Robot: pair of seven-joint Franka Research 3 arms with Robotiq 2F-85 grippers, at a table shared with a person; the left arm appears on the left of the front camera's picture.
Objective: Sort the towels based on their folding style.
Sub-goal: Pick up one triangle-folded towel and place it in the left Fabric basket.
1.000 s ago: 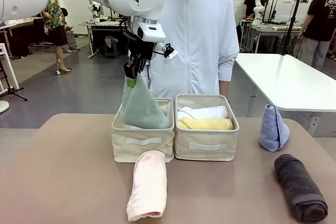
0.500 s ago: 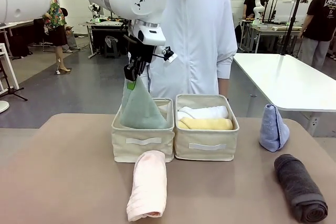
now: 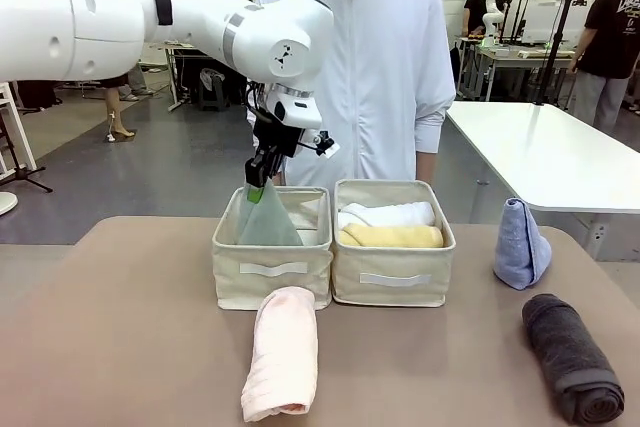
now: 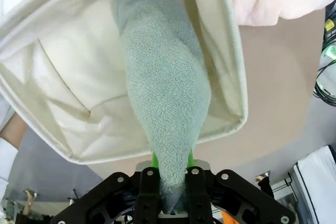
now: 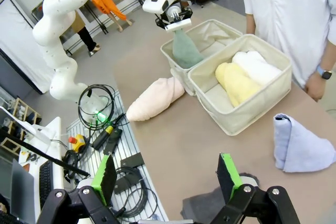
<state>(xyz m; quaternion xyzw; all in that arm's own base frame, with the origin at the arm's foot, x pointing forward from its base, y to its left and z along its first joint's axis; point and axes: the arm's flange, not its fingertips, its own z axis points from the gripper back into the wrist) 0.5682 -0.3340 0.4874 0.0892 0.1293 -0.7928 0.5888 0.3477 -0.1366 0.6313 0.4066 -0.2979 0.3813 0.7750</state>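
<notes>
tan table (image 3: pixel 130 327), sage-green towel (image 3: pixel 266 222) in left bin (image 3: pixel 272 285), tip pinched by left hand (image 3: pixel 258 187)

The sage-green towel (image 3: pixel 268 225) has its base hidden inside the left bin (image 3: pixel 240 292).

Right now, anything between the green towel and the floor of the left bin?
Nothing visible. The left gripper is shut on the tip of the green towel, whose wide end hangs inside the left bin. In the wrist view bare lining lies beneath it; the pink towel lies outside the bin.
</notes>
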